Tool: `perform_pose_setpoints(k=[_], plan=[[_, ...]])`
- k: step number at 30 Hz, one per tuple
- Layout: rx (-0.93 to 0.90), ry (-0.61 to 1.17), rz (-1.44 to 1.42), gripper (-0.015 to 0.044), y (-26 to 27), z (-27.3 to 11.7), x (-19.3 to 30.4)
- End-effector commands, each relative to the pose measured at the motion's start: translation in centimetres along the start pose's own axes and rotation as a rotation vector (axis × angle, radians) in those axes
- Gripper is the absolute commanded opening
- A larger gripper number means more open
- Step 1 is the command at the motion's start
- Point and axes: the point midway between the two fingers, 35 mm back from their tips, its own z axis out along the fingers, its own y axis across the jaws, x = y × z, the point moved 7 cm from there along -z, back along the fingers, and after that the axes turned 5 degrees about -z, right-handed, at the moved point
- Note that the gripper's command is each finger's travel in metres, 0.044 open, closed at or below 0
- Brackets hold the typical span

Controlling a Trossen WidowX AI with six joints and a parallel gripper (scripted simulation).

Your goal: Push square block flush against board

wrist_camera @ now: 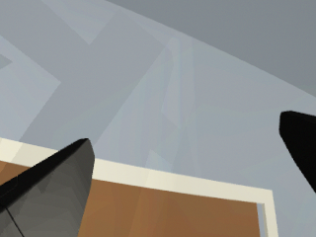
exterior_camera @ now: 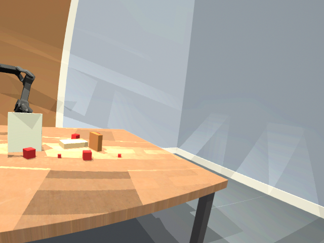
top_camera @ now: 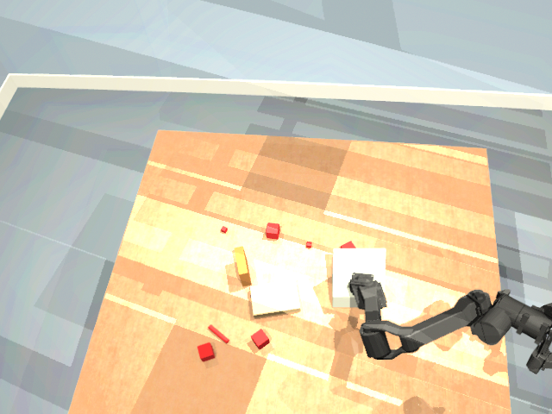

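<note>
I see a big wooden worktop (top_camera: 285,178) (exterior_camera: 104,188); only the exterior view shows its dark leg (exterior_camera: 202,216). The black arm (top_camera: 436,321) (exterior_camera: 25,88) reaches in over it. A big white box (top_camera: 359,262) (exterior_camera: 25,133) stands tall, with the gripper (top_camera: 361,280) (exterior_camera: 23,107) (wrist_camera: 186,134) over its top. I cannot tell if they touch. The gripper is open wide, and it has hold of nothing. The wrist view shows wall between its fingers.

The flat, pale square block (top_camera: 274,291) (exterior_camera: 73,143) lies on the worktop. The yellow board (top_camera: 241,266) (exterior_camera: 95,141) stands up on its edge, close to one corner of the block. I cannot tell if those two touch. Four red cubes (top_camera: 272,230) (exterior_camera: 87,155) sit spread around. A thin red stick (top_camera: 218,334) shows only from the top. Two tiny red cubes (top_camera: 223,229) (exterior_camera: 119,155) lie well apart.
</note>
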Motion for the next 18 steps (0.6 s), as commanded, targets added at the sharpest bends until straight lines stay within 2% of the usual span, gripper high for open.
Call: perform_pose_setpoints(k=[1,5,15,18], plan=[[0.000,0.000,0.000,0.0374,0.0,0.0,0.0],[0.029,-0.018,-0.029,0.0269,-0.9,-0.2,-0.3],[0.239,-0.110,-0.215,0.0006,-6.6,-2.2,-2.1],[0.301,-0.127,-0.264,0.0000,-8.2,-3.0,-2.4]])
